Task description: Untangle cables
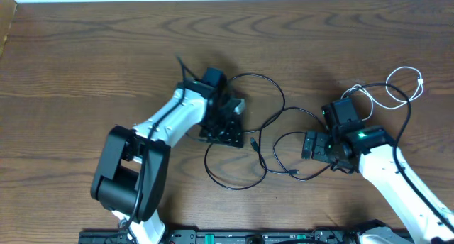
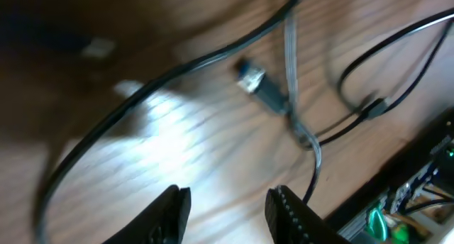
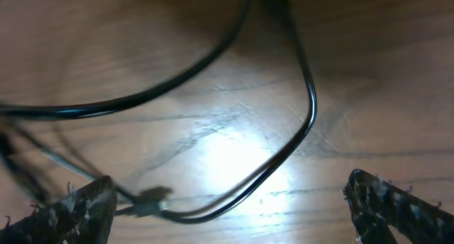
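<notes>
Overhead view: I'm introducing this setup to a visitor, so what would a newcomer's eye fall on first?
The black cables sprawl in overlapping loops across the middle of the wooden table, between the two arms. A thinner white cable curls at the far right, beyond the right arm. The left gripper and right gripper both hang open above the black loops, holding nothing.

Left fingers (image 2: 167, 215) ajar, right fingers (image 3: 397, 208) wide.

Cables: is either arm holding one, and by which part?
Neither. The left end effector and right end effector are both open; the black cables lie loose beneath them.
</notes>
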Tool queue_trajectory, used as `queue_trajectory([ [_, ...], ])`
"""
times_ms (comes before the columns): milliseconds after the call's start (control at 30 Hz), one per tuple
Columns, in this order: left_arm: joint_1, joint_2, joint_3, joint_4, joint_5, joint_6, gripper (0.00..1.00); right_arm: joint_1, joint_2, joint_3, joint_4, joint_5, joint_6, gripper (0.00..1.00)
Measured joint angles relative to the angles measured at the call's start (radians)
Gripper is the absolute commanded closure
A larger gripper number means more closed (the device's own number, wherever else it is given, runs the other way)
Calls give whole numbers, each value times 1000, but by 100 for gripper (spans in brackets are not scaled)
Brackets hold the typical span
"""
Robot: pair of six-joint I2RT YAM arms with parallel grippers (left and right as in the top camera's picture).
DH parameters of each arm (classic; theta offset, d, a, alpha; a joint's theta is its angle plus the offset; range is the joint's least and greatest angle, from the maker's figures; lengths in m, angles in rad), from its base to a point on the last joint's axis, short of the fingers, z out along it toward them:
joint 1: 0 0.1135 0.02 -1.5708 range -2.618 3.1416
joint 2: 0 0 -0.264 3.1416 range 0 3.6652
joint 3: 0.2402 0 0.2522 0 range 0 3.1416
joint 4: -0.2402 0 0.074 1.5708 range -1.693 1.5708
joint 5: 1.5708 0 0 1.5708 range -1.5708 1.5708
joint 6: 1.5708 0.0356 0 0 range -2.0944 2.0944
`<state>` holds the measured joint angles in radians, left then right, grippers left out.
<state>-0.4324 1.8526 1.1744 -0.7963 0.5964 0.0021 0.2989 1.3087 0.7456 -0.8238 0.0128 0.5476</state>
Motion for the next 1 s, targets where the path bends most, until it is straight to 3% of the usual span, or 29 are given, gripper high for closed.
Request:
queue_trajectory([
  [133,-35,0,0,69,-47,-60,59,0,45,-40,61,5,-4,1],
  [200,-48,0,0,101,-79,-87,59,0,73,-52,97,6,-7,7],
  [400,-93,0,0,166,-171,-128,59,0,120,-56,134,-9,-16,65],
  [500,-114,3,0,172,-193,-137,59,0,125,-56,132,-17,-13,81],
  [600,-129,13,0,176,-208,-137,59,0,125,-56,133,-21,-15,90],
  [633,-132,17,0,178,-214,-138,59,0,125,-56,134,-21,-16,98],
  [833,-134,24,0,211,-268,-140,57,0,125,-56,150,-42,-14,99],
  [1000,-134,24,-20,286,-288,-143,44,11,125,-57,187,-90,-14,99],
])
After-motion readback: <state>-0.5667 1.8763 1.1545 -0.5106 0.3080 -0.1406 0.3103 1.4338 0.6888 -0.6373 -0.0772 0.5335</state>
